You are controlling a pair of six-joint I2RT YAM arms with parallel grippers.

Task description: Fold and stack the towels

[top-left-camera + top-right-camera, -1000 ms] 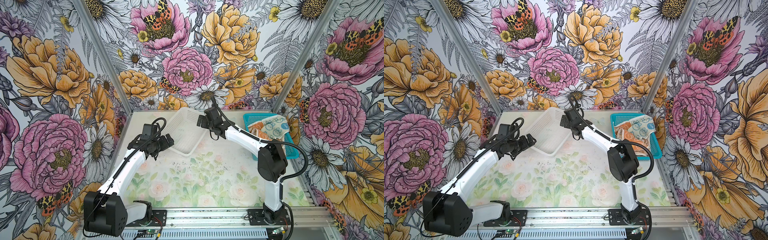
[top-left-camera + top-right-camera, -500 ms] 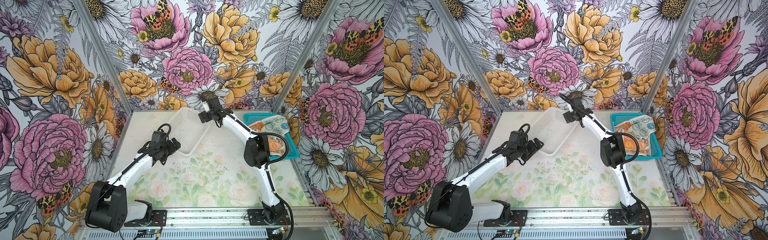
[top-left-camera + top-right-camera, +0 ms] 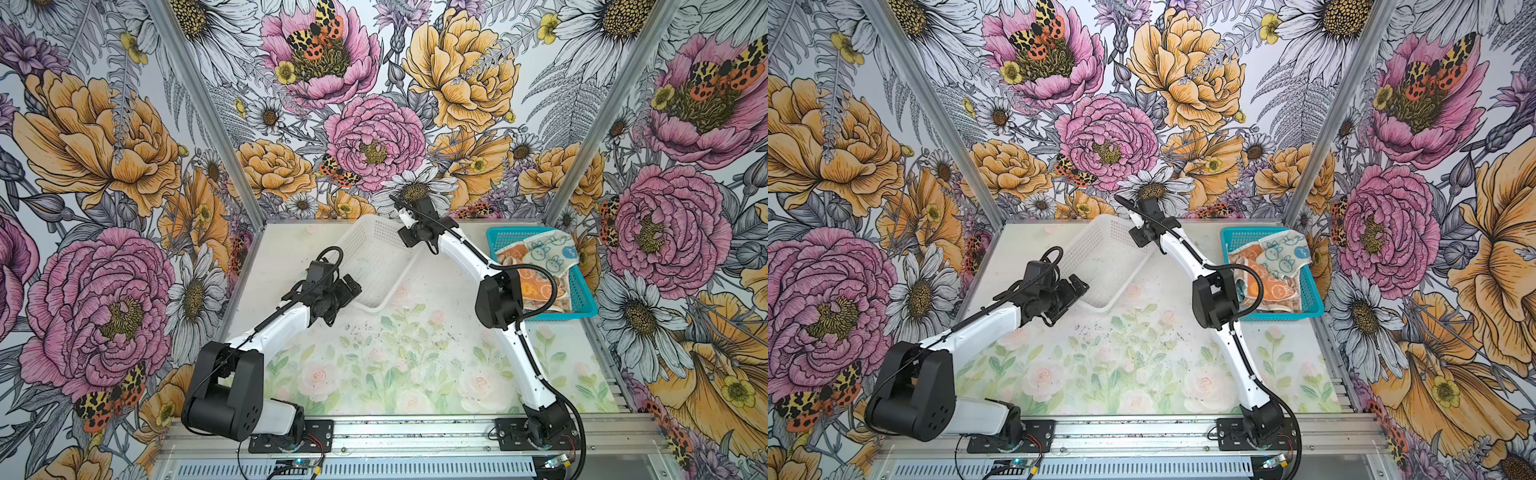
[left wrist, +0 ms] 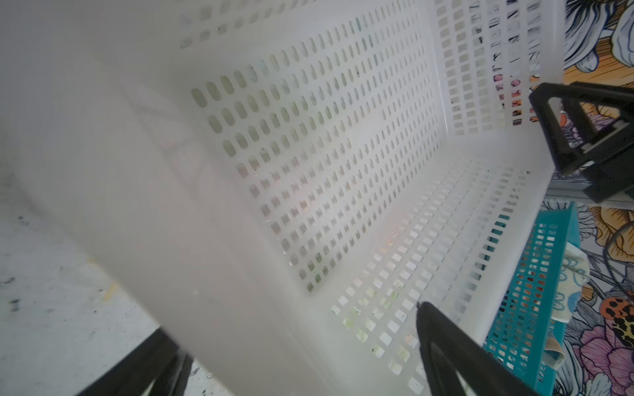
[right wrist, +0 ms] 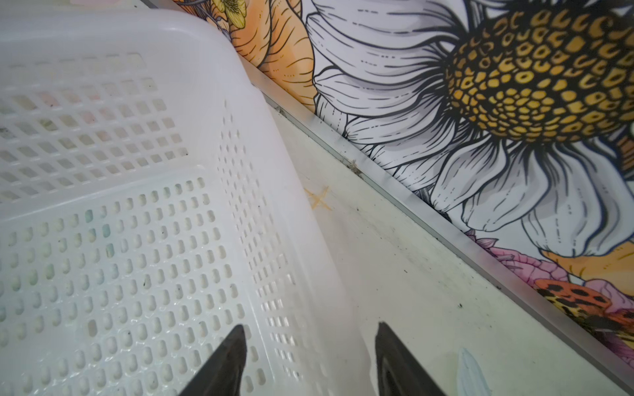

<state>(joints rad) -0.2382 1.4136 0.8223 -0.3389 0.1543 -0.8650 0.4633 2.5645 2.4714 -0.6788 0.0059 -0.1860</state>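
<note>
Up at the back of the table (image 3: 395,365), the white basket (image 3: 374,257) sits skewed in both top views, one corner close to the rail under the back wall. The right gripper (image 5: 308,343) is at that corner. In the right wrist view one fingertip (image 5: 233,356) is inside the wall and the other is outside over the table; whether they pinch the rim I cannot tell. A narrow strip of table runs between the basket wall and the rail. The left gripper (image 4: 295,324) is spread wide at the basket's near corner, with the blurred rim between its fingers and nothing grasped. The towels (image 3: 544,253) lie heaped in the teal basket (image 3: 511,232) at the right edge, and one drapes over its far rim. The right arm's elbow overlaps that basket's left side. A gap of table separates the two baskets. The lower half of the frame is bare floral mat between the arm bases.
</note>
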